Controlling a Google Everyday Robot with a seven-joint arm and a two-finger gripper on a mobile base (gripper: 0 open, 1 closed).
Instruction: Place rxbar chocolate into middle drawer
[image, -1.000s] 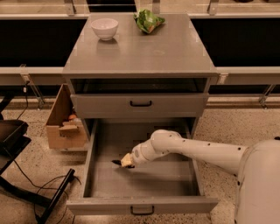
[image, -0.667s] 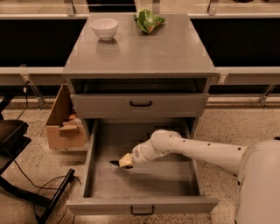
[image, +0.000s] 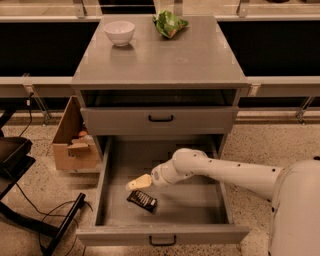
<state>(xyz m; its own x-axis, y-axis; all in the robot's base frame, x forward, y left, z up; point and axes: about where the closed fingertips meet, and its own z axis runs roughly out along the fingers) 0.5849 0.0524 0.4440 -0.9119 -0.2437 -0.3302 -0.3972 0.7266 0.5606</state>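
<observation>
rxbar chocolate (image: 142, 200) now dropped in middle drawer (image: 161, 233), gripper (image: 138, 183) empty just above, fully open, arm (image: 227, 173) outstretched

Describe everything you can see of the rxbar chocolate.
The rxbar chocolate is a small, flat, rectangular bar in a dark wrapper with pale markings. It lies flat and skewed on the floor of the open middle drawer, left of centre and toward the front. The gripper hangs just above the bar's upper left end; whether they touch cannot be told.
</observation>
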